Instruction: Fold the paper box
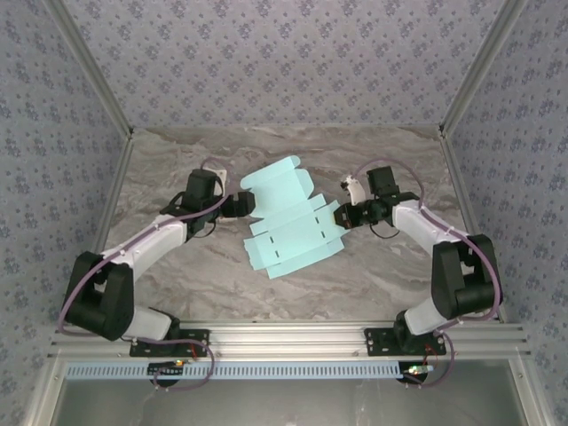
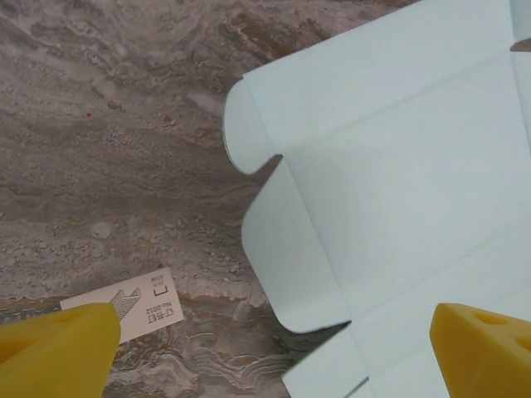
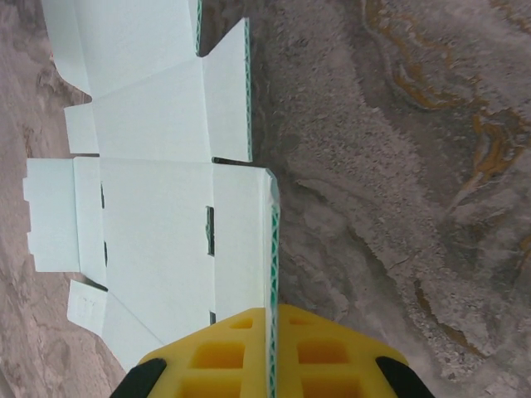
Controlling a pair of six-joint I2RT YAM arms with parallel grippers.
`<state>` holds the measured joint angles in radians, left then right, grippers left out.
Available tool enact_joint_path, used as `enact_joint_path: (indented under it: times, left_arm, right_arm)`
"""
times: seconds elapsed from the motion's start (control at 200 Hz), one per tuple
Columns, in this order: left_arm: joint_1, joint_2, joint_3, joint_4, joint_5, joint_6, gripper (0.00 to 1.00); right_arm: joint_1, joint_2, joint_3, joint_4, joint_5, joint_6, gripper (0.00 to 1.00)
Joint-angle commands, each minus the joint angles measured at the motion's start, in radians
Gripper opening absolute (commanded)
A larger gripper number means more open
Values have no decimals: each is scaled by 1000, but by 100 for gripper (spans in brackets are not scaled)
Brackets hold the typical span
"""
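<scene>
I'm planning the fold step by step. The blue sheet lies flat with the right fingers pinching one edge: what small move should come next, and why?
Probably lower the left gripper, fingers open, onto the rounded flap beneath and pinch it. The paper box lies unfolded, the right gripper is shut on its opposite edge, and the left holds nothing.

The paper box (image 1: 288, 217) was pale turquoise, its cut edge green; the table (image 1: 373, 275) grey-brown marble with rusty veins. The left pincer (image 2: 270, 356) and right pincer (image 3: 270, 332) were bright yellow, the tag (image 2: 137, 303) white with black print, the walls (image 1: 266, 62) blue-grey and floral
</scene>
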<state>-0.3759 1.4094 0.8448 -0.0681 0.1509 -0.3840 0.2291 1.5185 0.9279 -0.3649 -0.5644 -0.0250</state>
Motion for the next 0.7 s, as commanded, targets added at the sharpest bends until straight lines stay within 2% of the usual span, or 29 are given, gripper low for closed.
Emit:
enact_joint_path:
  times: [0.0,0.22,0.42,0.555,0.695]
  left_arm:
    - [37,35,24,17,88,-7,96]
    - [67,124,63,54,154,12,96]
    - [114,237,137,114,311,24,96]
    - [115,298,183,151,371,52,95]
    - [121,352,217,191,462,60,88]
  right_arm:
    - [13,23,37,-45,5,-39,0]
    - [21,21,42,-40,-25,-57,0]
    - [18,0,33,-13,-64,-62,0]
    - [16,-19,25,7,-92,-65,0]
    - [8,-39,11,31,-115,-63,0]
